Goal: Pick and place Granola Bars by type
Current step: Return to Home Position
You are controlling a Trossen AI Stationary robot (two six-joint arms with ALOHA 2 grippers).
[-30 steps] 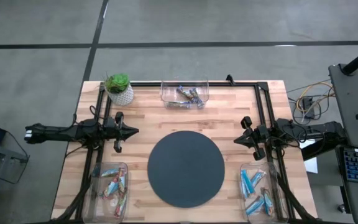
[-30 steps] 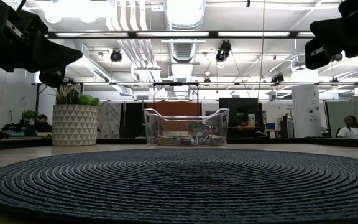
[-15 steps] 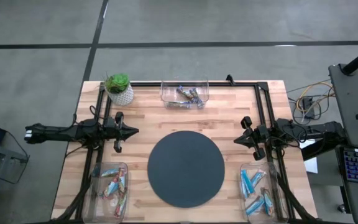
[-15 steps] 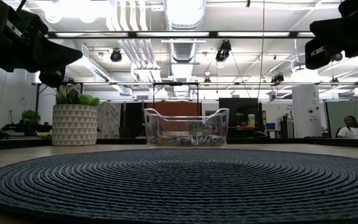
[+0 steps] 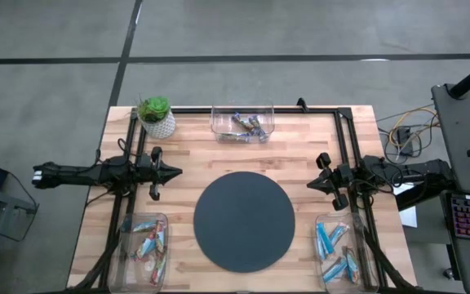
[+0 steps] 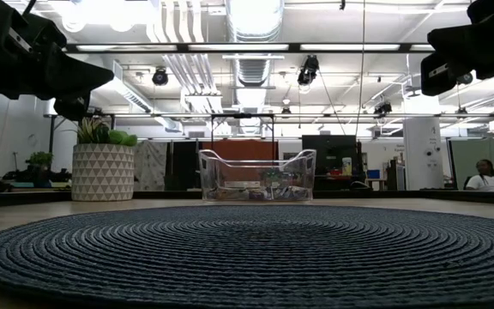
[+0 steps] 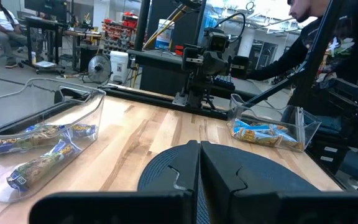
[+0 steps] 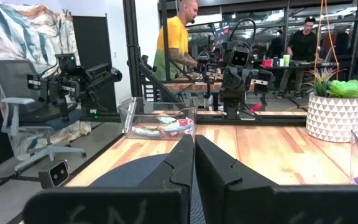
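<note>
The granola bars lie sorted in three clear bins. Dark mixed bars (image 5: 246,125) are in the far middle bin (image 5: 242,114), green and red-brown bars (image 5: 147,242) in the near left bin (image 5: 123,245), and blue bars (image 5: 334,249) in the near right bin (image 5: 320,224). My left gripper (image 5: 178,172) hovers level at the table's left side, shut and holding nothing; its joined fingers (image 7: 191,167) point across the mat. My right gripper (image 5: 310,184) hovers level at the right side, shut and holding nothing, fingers (image 8: 185,158) together.
A large dark round mat (image 5: 244,221) covers the table's middle, with nothing on it. A potted plant (image 5: 156,116) stands at the far left corner. Black frame rails (image 5: 345,139) run along the sides and far edge. People (image 8: 176,37) stand beyond the table.
</note>
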